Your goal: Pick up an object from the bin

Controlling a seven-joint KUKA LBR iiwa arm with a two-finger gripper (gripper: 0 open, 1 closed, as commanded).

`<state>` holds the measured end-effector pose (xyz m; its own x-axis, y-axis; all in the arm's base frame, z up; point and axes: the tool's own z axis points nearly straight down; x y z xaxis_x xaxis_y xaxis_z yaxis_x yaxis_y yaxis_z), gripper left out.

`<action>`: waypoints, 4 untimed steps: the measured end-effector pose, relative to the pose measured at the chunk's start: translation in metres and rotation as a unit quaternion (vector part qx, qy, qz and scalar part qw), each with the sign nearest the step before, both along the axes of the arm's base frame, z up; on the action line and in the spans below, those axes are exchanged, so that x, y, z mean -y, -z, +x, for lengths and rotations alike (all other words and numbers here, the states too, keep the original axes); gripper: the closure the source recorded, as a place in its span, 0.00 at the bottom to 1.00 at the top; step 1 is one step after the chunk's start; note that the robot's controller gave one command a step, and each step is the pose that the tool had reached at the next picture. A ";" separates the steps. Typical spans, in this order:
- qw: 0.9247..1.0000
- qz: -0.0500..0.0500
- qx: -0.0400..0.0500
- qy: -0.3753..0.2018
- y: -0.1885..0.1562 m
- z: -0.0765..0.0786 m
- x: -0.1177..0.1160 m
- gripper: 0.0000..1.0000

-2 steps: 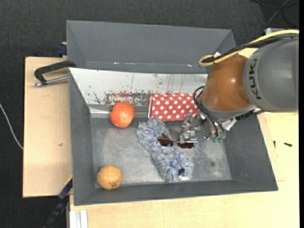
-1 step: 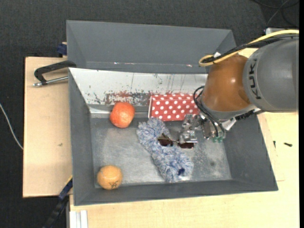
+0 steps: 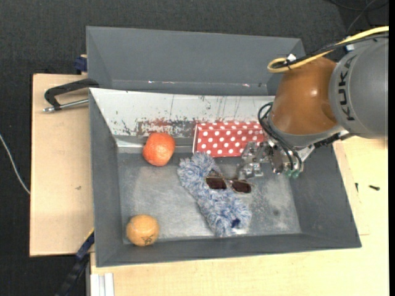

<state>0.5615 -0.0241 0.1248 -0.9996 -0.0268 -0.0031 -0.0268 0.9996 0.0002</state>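
Note:
My gripper [image 3: 254, 164] hangs low in the right half of the bin, under the orange wrist cover. Its metal fingers point down-left, just above the right end of a pair of dark sunglasses [image 3: 227, 184]. The sunglasses lie on a fluffy blue-grey cloth [image 3: 213, 199] in the middle of the bin. Right behind the fingers a red box with white dots [image 3: 223, 138] leans against the back wall. Nothing shows between the fingers.
An orange fruit [image 3: 159, 148] rests near the back wall at the left. A smaller yellow-orange fruit [image 3: 142, 229] lies in the front left corner. The arm and its cover hang over the bin's right side.

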 end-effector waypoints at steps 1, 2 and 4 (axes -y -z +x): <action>1.000 0.001 0.000 0.000 0.055 -0.010 0.005 0.00; 1.000 0.001 0.005 -0.001 0.050 -0.007 0.005 1.00; 1.000 0.000 0.004 -0.001 0.050 -0.007 0.005 1.00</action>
